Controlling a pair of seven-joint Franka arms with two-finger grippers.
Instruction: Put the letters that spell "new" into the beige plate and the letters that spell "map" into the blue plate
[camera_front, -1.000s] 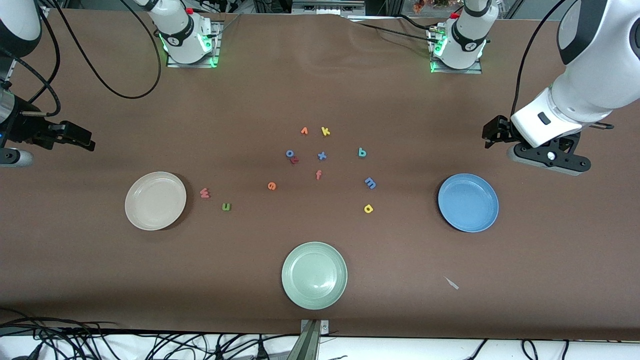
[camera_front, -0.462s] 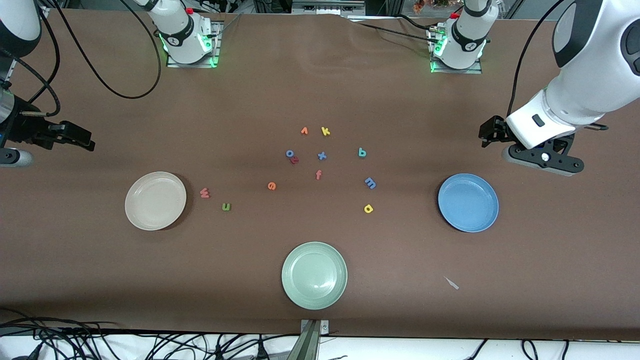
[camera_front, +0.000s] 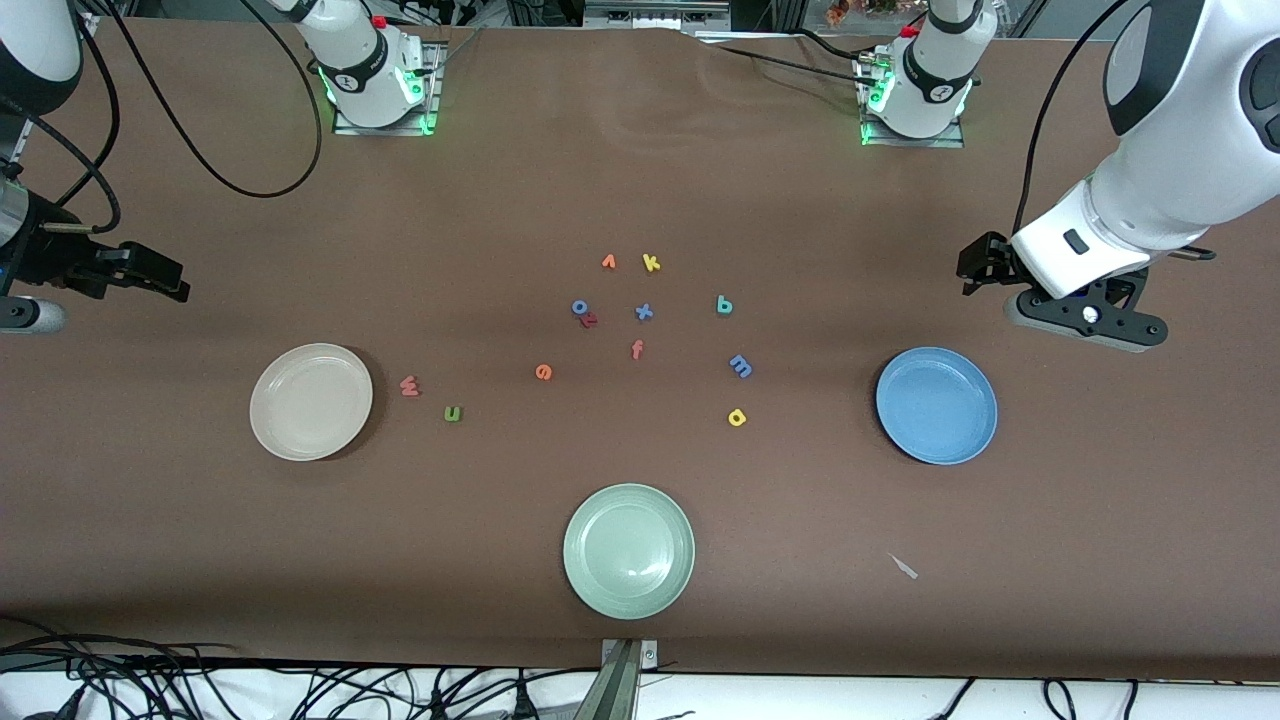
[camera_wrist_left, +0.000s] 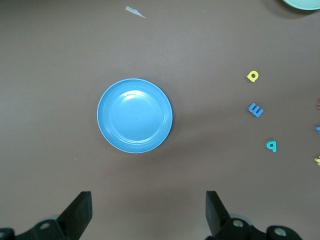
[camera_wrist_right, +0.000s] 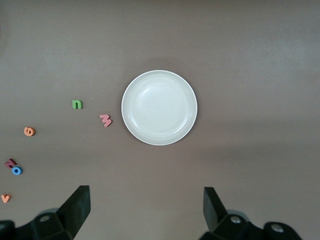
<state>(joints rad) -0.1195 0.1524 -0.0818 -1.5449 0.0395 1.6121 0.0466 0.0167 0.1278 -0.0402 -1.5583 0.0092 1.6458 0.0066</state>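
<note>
Beige plate (camera_front: 311, 401) lies unobstructed, w (camera_front: 409, 385) and n (camera_front: 453, 413) beside its rim; both grippers, left gripper (camera_wrist_left: 147, 212) and right gripper (camera_wrist_right: 146, 210), hover with fingers spread, holding nothing.

table (camera_front: 640, 180): brown matte cover, a few soft creases
cables (camera_front: 200, 685): black tangle on the white floor strip along the table's edge nearest the front camera
light: even, soft shadows

the table (camera_front: 900, 620) was covered in a matt brown sheet, cloth or paper by its look, with faint creases near the bases. the beige plate (camera_front: 311, 402), the blue plate (camera_front: 936, 405) and the pale green plate (camera_front: 628, 550) looked like smooth plastic with a soft sheen, the green one ringed with fine ridges. the small letters, such as the green n (camera_front: 453, 413) and the blue m (camera_front: 740, 366), looked like matt foam, and the arm shells (camera_front: 1160, 190) were glossy white plastic.
</note>
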